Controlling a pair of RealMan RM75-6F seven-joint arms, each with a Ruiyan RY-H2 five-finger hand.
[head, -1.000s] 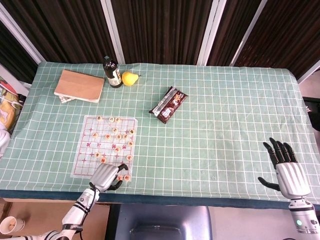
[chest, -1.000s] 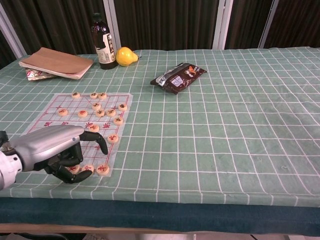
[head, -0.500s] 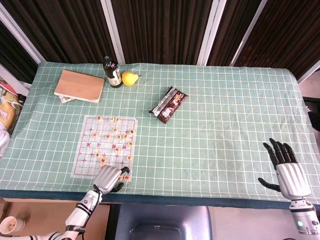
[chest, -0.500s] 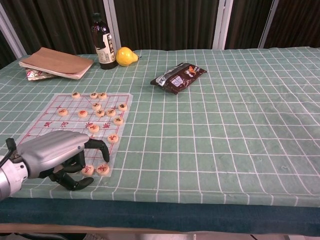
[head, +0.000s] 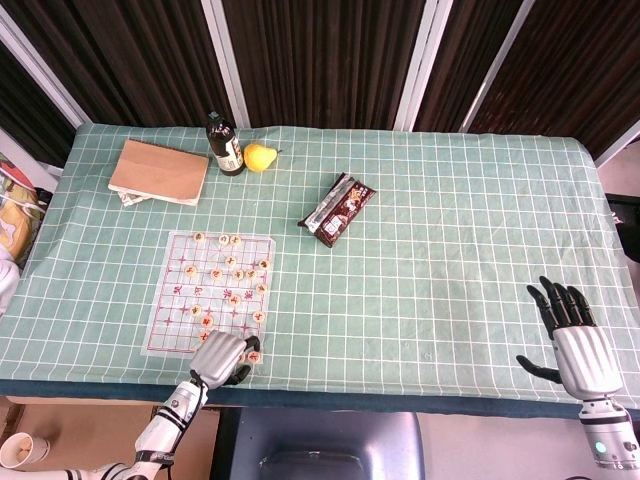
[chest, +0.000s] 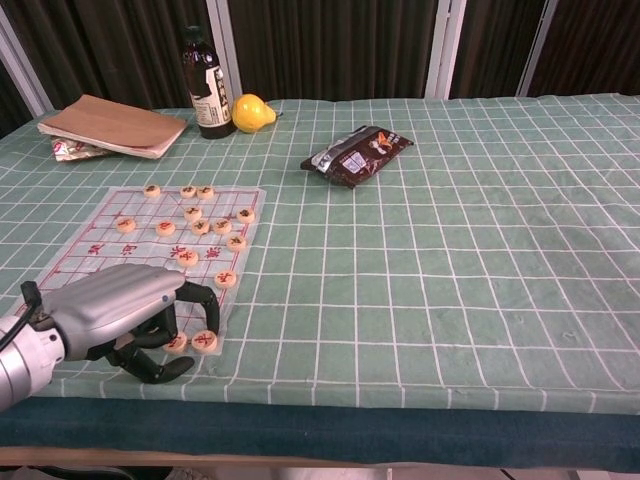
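At the near right corner of the chess board (chest: 110, 235), the left hand (chest: 115, 310) hangs palm-down over the desk (chest: 450, 260) edge. Its fingers (chest: 195, 293) are curled in around the two nearest chess pieces (chest: 204, 341), close to them; whether a piece is actually pinched cannot be told, since the palm hides the contact. The right hand (head: 580, 350) sits well apart at the far right edge, fingers spread, holding nothing.

Risks, as judged:
- The pieces are small, flat, smooth discs. Fingertips closing on the low rim could flick one off the desk edge, which lies just beside.
- The board looks like a thin translucent sheet lying loose on the checked cloth. Dragging fingers could slide or wrinkle it and scatter the other pieces (chest: 200, 225) further up the board.
- The cloth is soft, so a piece pressed down may tilt rather than lift.

Other items: glossy crinkled snack packet (chest: 358, 155) mid-desk; dark glass bottle (chest: 203, 85) beside a yellow pear (chest: 252, 112); matte brown book (chest: 112, 125) at far left.
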